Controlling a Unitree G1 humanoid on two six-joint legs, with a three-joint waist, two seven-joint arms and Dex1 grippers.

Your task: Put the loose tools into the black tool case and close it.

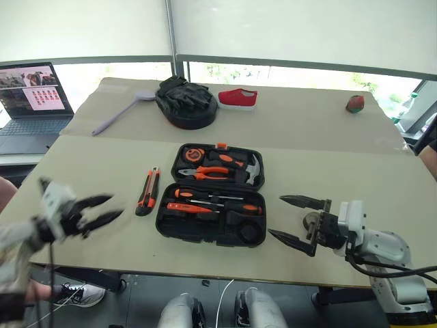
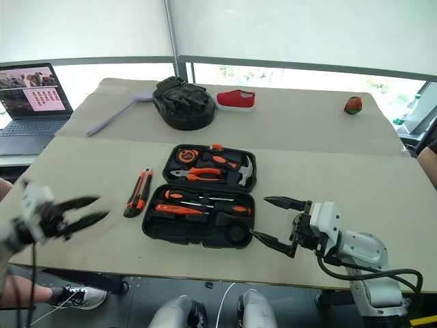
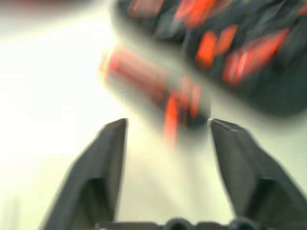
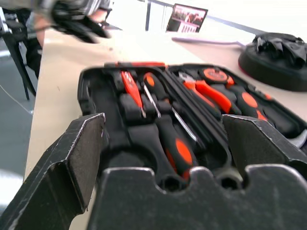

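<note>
The black tool case (image 1: pixel 205 234) lies open in the middle of the table. In its near half sit two screwdrivers with black-and-orange handles (image 1: pixel 229 203) and a thin orange screwdriver (image 1: pixel 188 208). The orange-black utility knife (image 1: pixel 147 191) lies on the table just left of the case. My left gripper (image 1: pixel 116 206) hangs open and empty over the table's left edge, well left of the knife, which shows blurred in the left wrist view (image 3: pixel 153 86). My right gripper (image 1: pixel 276 216) stands open and empty just right of the case, pointing at it.
Pliers (image 1: pixel 208 173), a hammer (image 1: pixel 251 171) and a tape measure (image 1: pixel 194 154) fill the case's far half. A black glove pile (image 1: pixel 186 101), a red shoe (image 1: pixel 237 98) and a long-handled brush (image 1: pixel 119 113) lie at the back. A laptop (image 1: pixel 31 102) stands far left.
</note>
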